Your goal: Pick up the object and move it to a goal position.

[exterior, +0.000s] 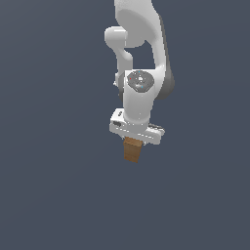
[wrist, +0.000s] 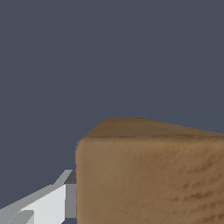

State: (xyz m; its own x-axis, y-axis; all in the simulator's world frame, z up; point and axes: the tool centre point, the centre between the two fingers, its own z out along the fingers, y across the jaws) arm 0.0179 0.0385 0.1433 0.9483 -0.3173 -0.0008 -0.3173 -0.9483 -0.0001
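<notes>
White arm [exterior: 139, 53] descends from top centre of exterior view, wrist pointing down. Gripper [exterior: 133, 142] white, wider than block beneath it. Block [exterior: 132, 149] small, brown, wood-grained, taller than wide, upper end tucked under gripper body, lower end hanging free against plain dark grey-blue backdrop. Gripper clenched on block. Wrist view: block [wrist: 148, 175] fills lower right of frame, mottled tan grain, darker top face; white finger [wrist: 52, 201] touching its side.

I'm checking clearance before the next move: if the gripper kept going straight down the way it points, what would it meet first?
The gripper already has the wooden block between its fingers, hanging below it. Beyond the block only plain dark background shows, so the way looks free, though depth is unclear.
</notes>
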